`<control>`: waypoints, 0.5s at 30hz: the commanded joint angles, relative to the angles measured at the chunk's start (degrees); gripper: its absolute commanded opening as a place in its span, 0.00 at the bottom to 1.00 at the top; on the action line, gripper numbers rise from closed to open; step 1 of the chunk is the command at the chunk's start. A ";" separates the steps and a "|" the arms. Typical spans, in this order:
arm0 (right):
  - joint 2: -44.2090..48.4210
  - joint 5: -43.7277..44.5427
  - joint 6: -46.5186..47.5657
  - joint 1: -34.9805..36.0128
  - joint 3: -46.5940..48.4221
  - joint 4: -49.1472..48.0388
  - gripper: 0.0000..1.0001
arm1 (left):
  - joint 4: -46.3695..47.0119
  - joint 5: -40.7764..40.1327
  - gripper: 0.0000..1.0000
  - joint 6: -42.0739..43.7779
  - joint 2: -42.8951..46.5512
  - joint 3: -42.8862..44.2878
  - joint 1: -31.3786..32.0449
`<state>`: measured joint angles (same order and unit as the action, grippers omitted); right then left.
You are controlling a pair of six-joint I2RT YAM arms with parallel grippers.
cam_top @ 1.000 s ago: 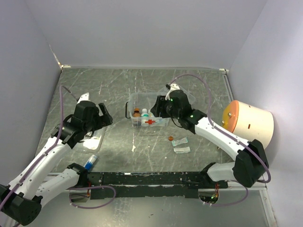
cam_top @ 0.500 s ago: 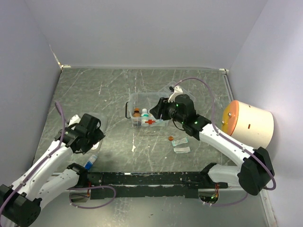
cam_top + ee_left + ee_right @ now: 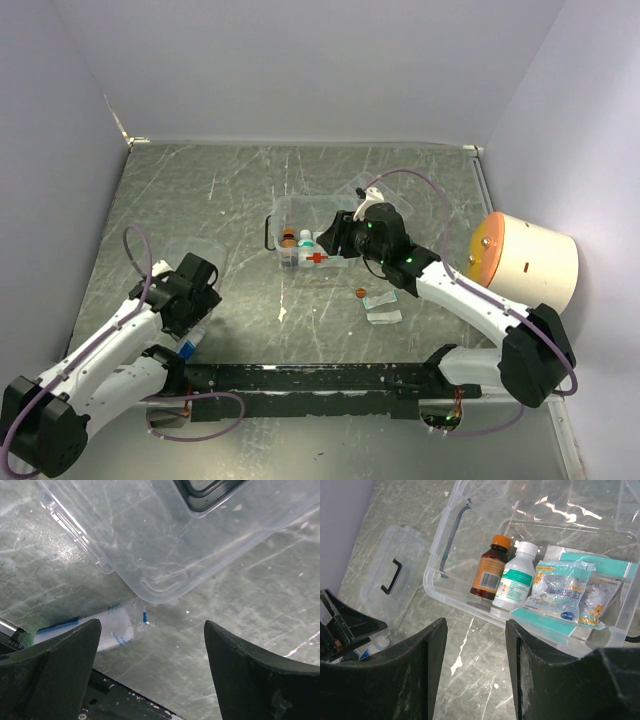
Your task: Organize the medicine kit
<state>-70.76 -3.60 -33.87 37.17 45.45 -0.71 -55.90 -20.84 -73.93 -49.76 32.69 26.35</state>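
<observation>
Nearest my bases, my left gripper [image 3: 152, 647] hangs with jaws spread wide and empty over the tube [image 3: 107, 630], which lies at the corner of the lid [image 3: 165, 540]. I judge the step in hand is fetching that tube, so next I must drop, straddle it and close. Farther out, my right gripper [image 3: 475, 665] hovers part-open, holding nothing, above the front of the kit [image 3: 300, 208], which sits mid-table.

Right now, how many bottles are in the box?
2. A brown bottle and a white bottle stand side by side at the left end of the box; the packets beside them may hide more.
</observation>
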 commanded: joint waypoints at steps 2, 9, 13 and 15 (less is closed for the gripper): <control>-0.74 1.30 -0.40 0.03 1.04 -0.21 0.50 | 6.02 2.84 0.94 1.73 -0.86 -2.90 -0.36; -1.00 2.06 -1.30 0.02 0.87 -0.07 0.49 | 10.62 8.77 0.83 7.27 0.81 -2.53 -0.25; -1.51 1.65 -1.82 0.00 1.08 -0.32 0.49 | 19.46 16.93 0.75 12.62 0.94 -3.73 -0.27; -1.93 0.91 -1.56 0.02 1.26 -0.49 0.49 | 24.48 21.75 0.72 15.07 -0.49 -4.19 -0.25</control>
<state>-71.72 -2.35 -35.07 37.17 45.47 -0.56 -43.16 -9.87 -65.43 -49.06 29.43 26.35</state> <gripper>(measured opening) 0.495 0.748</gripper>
